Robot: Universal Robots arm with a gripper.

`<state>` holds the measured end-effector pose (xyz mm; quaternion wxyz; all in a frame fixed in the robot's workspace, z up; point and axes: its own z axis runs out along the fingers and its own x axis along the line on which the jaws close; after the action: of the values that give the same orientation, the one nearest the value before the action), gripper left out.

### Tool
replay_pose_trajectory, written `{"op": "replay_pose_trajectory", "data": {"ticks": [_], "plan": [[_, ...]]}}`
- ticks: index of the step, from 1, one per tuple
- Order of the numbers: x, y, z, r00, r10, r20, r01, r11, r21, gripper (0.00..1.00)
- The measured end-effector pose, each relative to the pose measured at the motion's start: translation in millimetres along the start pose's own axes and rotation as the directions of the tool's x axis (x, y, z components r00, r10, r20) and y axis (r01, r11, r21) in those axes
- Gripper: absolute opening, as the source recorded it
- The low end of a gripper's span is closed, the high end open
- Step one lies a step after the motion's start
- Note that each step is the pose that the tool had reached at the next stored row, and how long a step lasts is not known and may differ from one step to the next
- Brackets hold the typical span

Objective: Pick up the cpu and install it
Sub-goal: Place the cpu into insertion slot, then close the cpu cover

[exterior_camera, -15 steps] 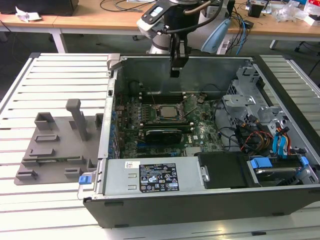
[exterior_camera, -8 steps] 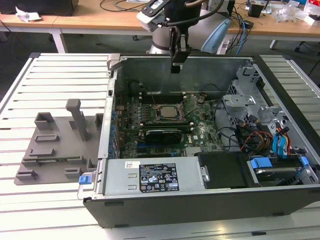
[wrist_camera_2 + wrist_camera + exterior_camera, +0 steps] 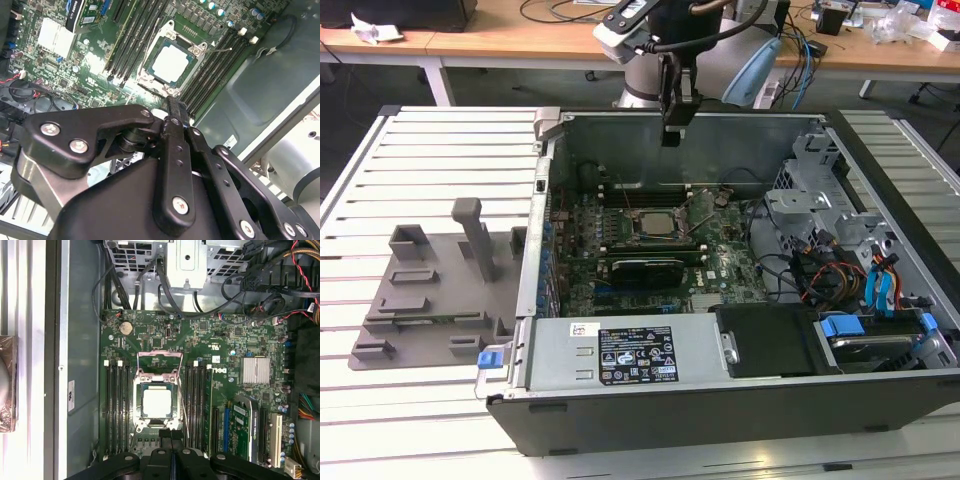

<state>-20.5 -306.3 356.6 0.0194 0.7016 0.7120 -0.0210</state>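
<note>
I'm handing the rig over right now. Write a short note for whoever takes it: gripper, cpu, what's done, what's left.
Gripper: shut, empty, hovering above the open case.
Cpu: lying in the socket, apart from the gripper.
Done: cpu is placed in the socket.
Left: the socket's plate stands open, so the cpu is not clamped.

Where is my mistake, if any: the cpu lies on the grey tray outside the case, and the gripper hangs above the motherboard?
Only the place is wrong: the cpu sits in the socket on the motherboard, as the first wrist view shows. The gripper does hang above the motherboard.
</note>
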Motion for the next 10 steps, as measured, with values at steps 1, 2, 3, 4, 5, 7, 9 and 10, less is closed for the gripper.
{"op": "replay_pose_trajectory", "data": {"ticks": [1, 2, 3, 4, 5, 7, 9, 10], "plan": [[0.0, 0.0, 0.0, 1.0, 0.0, 0.0, 0.0, 1.0, 0.0, 0.11], [0.0, 0.0, 0.0, 1.0, 0.0, -0.0001, 0.0, 1.0, 0.0, 0.11], [0.0, 0.0, 0.0, 1.0, 0.0, 0.0, 0.0, 1.0, 0.0, 0.11], [0.0, 0.0, 0.1, 1.0, 0.0, 0.0, 0.0, 1.0, 0.0, 0.11], [0.0, 0.4, 0.2, 1.0, 0.0, -0.0001, 0.0, 1.0, 0.0, 0.11], [0.0, 6.8, 1.6, 1.0, 0.0, -0.0005, 0.0, 1.0, 0.003, 0.11], [0.1, 10.2, 3.0, 1.0, 0.0, -0.0023, 0.0, 1.0, 0.0052, 0.11], [0.1, 11.7, 3.6, 1.0, 0.0, -0.0028, 0.0, 1.0, 0.006, 0.11]]}}
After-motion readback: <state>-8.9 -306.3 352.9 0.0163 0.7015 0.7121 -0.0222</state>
